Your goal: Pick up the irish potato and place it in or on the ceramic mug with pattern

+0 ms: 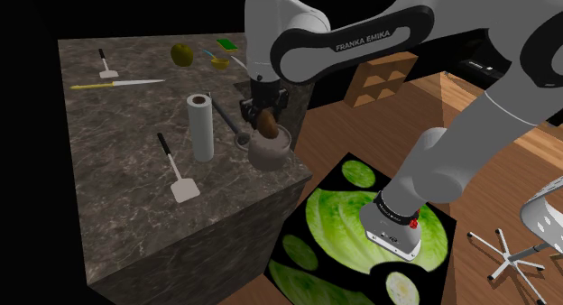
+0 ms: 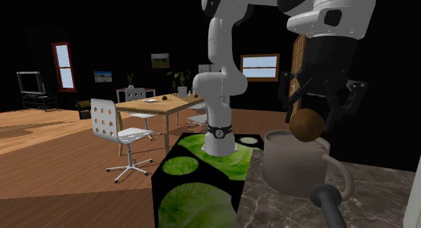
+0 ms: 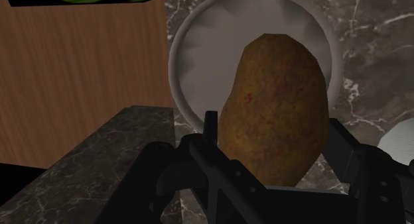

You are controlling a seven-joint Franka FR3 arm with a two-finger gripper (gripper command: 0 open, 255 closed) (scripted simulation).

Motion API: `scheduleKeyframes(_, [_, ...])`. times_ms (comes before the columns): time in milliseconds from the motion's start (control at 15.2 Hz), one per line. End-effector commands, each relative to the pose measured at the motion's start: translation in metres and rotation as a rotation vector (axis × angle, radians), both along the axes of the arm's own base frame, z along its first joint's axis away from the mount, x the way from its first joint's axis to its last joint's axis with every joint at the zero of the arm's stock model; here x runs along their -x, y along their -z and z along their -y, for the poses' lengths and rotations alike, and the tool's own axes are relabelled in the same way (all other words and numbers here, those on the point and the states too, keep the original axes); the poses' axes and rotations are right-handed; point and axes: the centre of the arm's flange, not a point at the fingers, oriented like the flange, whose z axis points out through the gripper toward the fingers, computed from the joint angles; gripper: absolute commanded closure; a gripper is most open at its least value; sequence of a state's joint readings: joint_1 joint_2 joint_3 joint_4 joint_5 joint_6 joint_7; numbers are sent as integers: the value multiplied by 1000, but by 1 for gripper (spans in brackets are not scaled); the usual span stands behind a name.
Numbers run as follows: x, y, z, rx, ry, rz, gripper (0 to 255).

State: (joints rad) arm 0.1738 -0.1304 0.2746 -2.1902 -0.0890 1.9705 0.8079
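A brown, speckled potato [image 1: 269,124] hangs upright in my black gripper [image 1: 264,114], whose fingers are shut on its sides. It is just above the mouth of a plain grey mug [image 1: 269,153] standing near the counter's corner. In the second exterior view the potato [image 2: 307,124] sits slightly above the rim of the mug [image 2: 295,162], with the gripper [image 2: 317,115] clasping it from above. The wrist view looks past the potato [image 3: 275,107] into the mug [image 3: 182,54], and the gripper [image 3: 282,179] fingers press on both its flanks.
On the dark marble counter [image 1: 117,195] stand a white paper roll [image 1: 200,127], a spatula [image 1: 176,172], a dark long-handled utensil [image 1: 226,121] beside the mug, a knife [image 1: 117,83], a green fruit [image 1: 183,54] and a yellow bowl [image 1: 219,62]. The counter edge is close to the mug.
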Motion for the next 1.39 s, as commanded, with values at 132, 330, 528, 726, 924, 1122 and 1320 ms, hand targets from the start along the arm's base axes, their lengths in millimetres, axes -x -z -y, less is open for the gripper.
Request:
scheduleKeyframes(132, [-1, 3, 1, 0, 0, 1, 255])
scheduleKeyframes(330, [-1, 3, 1, 0, 0, 1, 255])
scheduleKeyframes(528, [-1, 3, 1, 0, 0, 1, 0])
scheduleKeyframes(726, [-1, 3, 1, 0, 0, 1, 0])
scheduleKeyframes(924, [-1, -24, -3, 0, 0, 1, 0])
scheduleKeyframes(1122, [-2, -47, -7, 0, 0, 1, 0])
scheduleKeyframes(1320, [-2, -47, -7, 0, 0, 1, 0])
